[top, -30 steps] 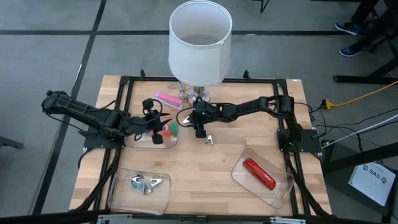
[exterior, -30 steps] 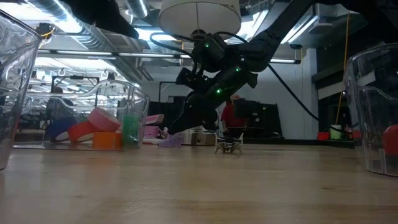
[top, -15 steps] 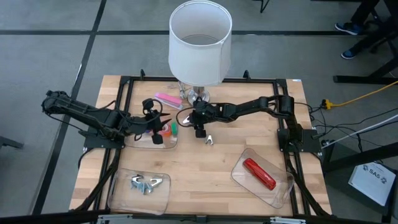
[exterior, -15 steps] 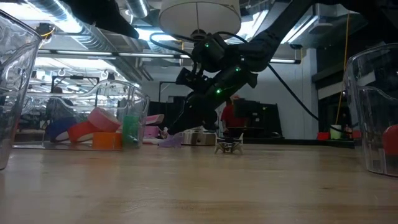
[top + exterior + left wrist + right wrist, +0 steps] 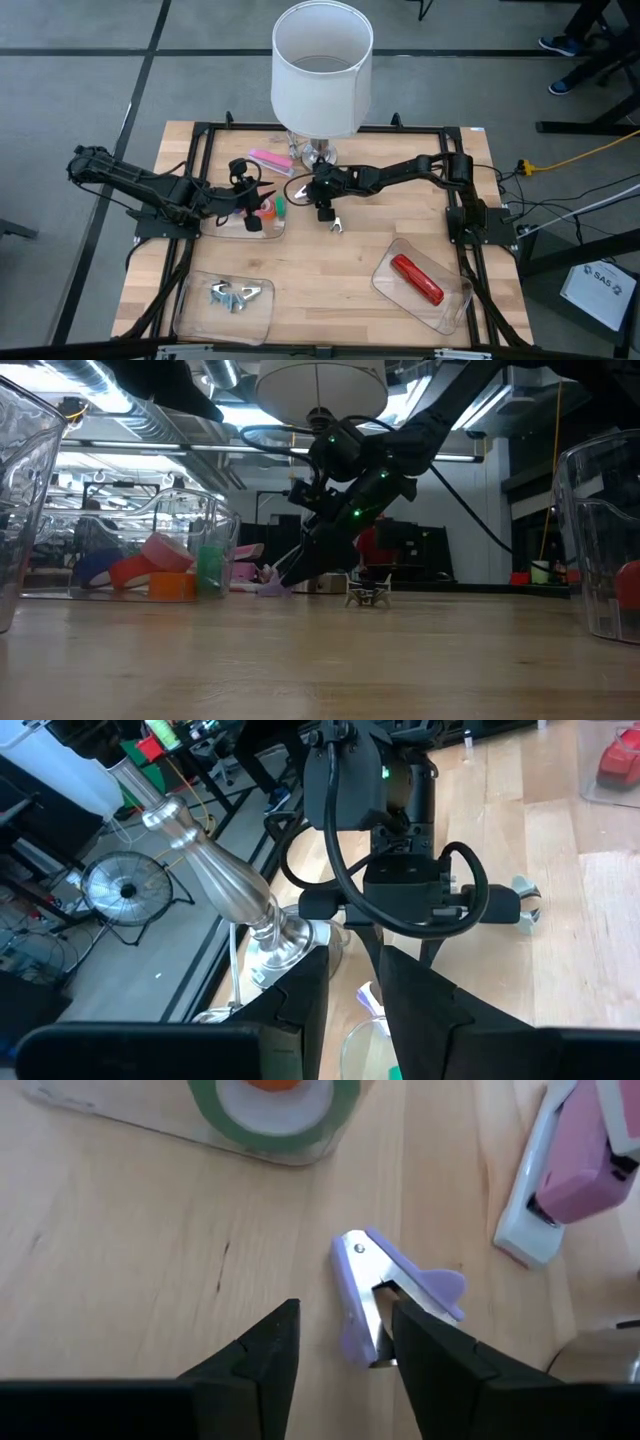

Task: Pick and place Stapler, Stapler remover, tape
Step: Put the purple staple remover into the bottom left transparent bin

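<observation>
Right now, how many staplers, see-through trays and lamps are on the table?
Staplers: 2 (pink stapler, red stapler)
Clear trays: 3 (one with tape rolls at, one with staple removers at, one with the red stapler at)
Lamp: 1
Total: 6

Even, bright light fell on the wooden table (image 5: 330, 270), with only faint shadows. Looking across the table, ceiling lights (image 5: 235, 420) glared behind a dark, backlit arm (image 5: 350, 470), and the near clear bin (image 5: 20, 480) was blurred.
</observation>
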### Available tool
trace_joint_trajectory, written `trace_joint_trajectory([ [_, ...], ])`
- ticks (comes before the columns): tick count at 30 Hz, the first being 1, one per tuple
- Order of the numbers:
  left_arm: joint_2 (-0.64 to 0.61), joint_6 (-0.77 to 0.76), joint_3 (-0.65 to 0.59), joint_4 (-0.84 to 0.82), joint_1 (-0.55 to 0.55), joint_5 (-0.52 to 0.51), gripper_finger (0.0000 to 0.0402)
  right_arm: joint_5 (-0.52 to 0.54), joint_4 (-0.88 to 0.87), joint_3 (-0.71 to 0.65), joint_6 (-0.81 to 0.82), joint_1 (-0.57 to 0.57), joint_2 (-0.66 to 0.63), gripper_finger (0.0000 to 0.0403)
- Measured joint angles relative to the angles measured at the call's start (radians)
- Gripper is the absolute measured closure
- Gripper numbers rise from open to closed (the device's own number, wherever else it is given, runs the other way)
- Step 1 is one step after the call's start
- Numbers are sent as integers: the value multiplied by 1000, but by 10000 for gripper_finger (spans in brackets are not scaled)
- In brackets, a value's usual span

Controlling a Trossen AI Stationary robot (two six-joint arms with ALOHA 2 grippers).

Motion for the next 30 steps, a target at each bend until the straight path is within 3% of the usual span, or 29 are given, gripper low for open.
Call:
trace_joint_trajectory([
  [6,0,-8,0,0,0,0,313,24,4,0,-2,0,0,279],
  [15,0,-10,0,0,0,0,313,26,21,0,2,0,-1,389],
  [27,0,-10,0,0,0,-3,313,-105,4,0,165,0,-24,400],
  [30,0,-10,0,0,0,-59,311,-107,-12,0,189,0,-46,401],
])
